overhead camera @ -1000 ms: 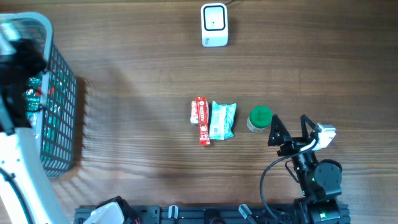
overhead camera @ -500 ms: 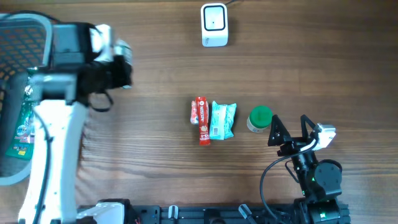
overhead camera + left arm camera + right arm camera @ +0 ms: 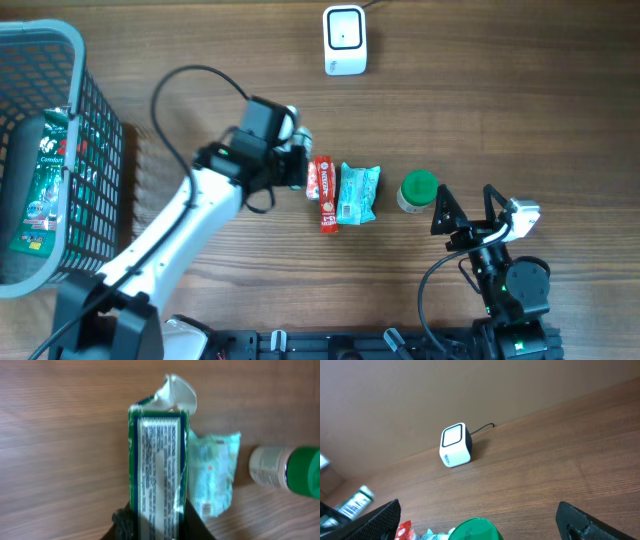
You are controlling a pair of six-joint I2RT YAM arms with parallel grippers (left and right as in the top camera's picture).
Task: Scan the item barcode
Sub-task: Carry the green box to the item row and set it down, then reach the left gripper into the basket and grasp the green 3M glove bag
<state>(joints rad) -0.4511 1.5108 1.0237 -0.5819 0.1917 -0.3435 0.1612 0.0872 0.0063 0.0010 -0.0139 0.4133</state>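
**Scanning bench seen from above, read left to right.** At the far left stands a wire basket (image 3: 100, 190) with one green packet (image 3: 42, 185) lying inside. The left gripper (image 3: 157, 525) is closed on the near end of a green-edged packet (image 3: 159, 460). This is the item to be scanned, and its printed side faces the wrist camera. It is held over the table (image 3: 220, 60), just beside a red stick packet (image 3: 322, 193). Next come a teal packet (image 3: 358, 193) and a green-capped bottle (image 3: 418, 190), all three lying close together. At the far right the right gripper (image 3: 467, 205) sits near the bottle with its jaws spread wide, holding nothing. The white scanner (image 3: 345, 40) stands at the table's far edge, well apart from the held packet.

**Hazards.**
- The packet is thin and pinched at one end only, so it may droop or slide out on the way to the scanner.
- Its crinkled film could spoil the read.
- Where the barcode sits cannot be made out, so the wrong face may be shown to the scanner window.
- A low sweep could knock the red stick packet or the teal packet.

**Count.**
- Basket: one.
- Scanner: one.
- Bottle: one.
- Packets: five (one in the basket, one gripped, three on the table).
- Grippers: two.
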